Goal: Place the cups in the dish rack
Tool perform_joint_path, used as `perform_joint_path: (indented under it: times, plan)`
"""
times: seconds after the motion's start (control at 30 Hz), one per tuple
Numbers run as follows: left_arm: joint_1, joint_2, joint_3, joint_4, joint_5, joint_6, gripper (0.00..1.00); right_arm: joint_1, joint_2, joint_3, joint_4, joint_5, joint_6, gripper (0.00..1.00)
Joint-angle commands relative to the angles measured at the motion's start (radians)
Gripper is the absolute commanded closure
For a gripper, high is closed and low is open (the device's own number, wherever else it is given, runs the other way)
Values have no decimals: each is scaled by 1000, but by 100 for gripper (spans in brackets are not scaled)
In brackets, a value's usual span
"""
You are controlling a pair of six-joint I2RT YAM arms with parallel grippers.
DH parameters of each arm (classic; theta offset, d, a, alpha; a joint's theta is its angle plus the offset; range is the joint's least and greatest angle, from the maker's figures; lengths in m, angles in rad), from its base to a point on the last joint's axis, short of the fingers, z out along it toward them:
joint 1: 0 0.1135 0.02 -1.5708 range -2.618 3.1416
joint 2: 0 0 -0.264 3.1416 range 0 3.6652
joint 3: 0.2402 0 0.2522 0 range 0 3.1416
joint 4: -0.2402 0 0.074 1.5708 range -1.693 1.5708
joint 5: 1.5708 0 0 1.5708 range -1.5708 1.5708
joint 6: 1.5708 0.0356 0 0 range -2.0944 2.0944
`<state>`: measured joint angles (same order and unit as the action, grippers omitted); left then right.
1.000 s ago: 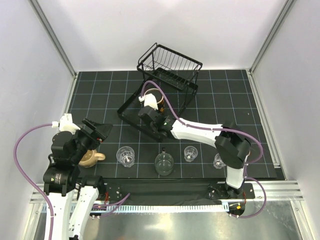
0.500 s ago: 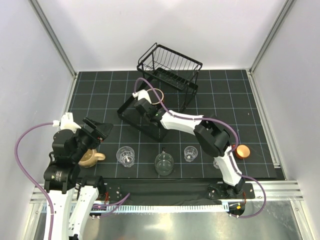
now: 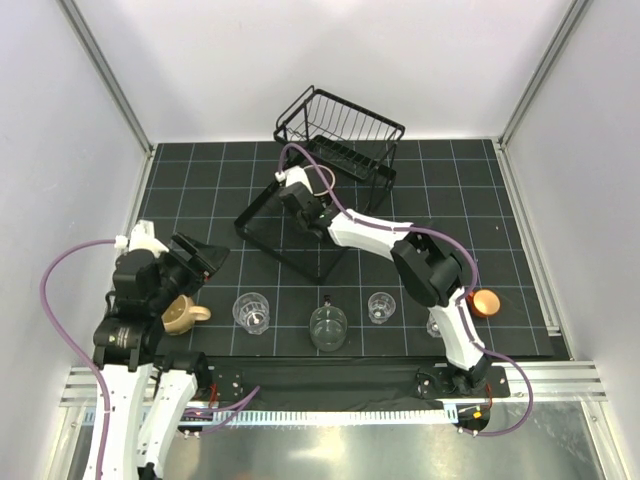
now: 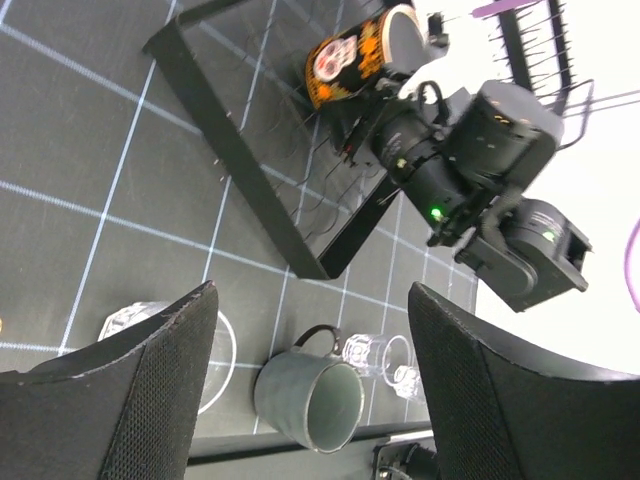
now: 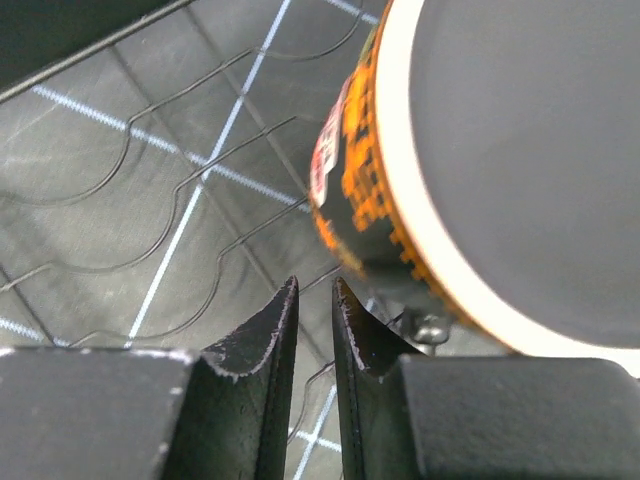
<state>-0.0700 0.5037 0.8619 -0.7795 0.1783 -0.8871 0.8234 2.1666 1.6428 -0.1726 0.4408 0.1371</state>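
Note:
The black wire dish rack has its raised basket (image 3: pixel 340 132) at the back and its flat lower frame (image 3: pixel 262 228) in front. A cream-rimmed cup with an orange pattern (image 5: pixel 430 150) lies on the frame's wires and also shows in the left wrist view (image 4: pixel 352 58). My right gripper (image 3: pixel 304 203) hovers over the frame. Its fingers (image 5: pixel 270 330) are nearly together and empty, just left of that cup. My left gripper (image 3: pixel 197 262) is open and empty above a beige mug (image 3: pixel 180 316). A grey mug (image 4: pixel 308 402), a clear tumbler (image 3: pixel 251 310), a small glass (image 3: pixel 380 306) and a red-orange cup (image 3: pixel 486 302) stand along the front.
Another small glass (image 3: pixel 437 322) stands partly behind the right arm's base link. White walls and metal rails (image 3: pixel 520 190) border the black gridded mat. The rack's lower frame bar (image 4: pixel 240 170) runs diagonally between the front row of cups and the right gripper.
The right gripper has moved from the front of the lower frame toward its back left. The right elbow swung aside, uncovering the red-orange cup. The left arm shifted slightly.

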Motion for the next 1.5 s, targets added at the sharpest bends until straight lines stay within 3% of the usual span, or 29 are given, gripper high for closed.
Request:
perform_joint_path:
  times: [0.0, 0.3, 0.53, 0.67, 0.87, 1.0, 1.07, 1.2, 1.3, 1.47]
  plan:
    - [-1, 42, -23, 31, 35, -4, 26, 28, -88, -46, 31, -8, -11, 78]
    - [-1, 123, -64, -23, 40, 51, 25, 148, -400, -316, 87, -20, 113, 77]
    - [-77, 263, -57, -53, 0, 89, 24, 203, -560, -362, -24, -53, 219, 70]
    - [-152, 280, -47, -75, -115, 60, 25, 203, -637, -422, -79, -77, 251, 67]
    - [-157, 278, 46, -168, -385, 28, 24, 204, -691, -423, -183, -83, 289, 62]
    - [-159, 384, 189, -300, -516, 85, 18, 204, -747, -449, -173, -108, 289, 60]
    - [-156, 446, 239, -334, -551, 124, 6, 204, -781, -503, -113, -129, 286, 60]
    - [-136, 486, 259, -365, -579, 96, 3, 204, -849, -566, -50, -168, 277, 60]
    - [-90, 467, 223, -360, -580, 36, 2, 203, -899, -594, -24, -192, 266, 54]
    - [15, 504, 212, -376, -562, 36, 2, 204, -950, -589, -46, -211, 274, 27]
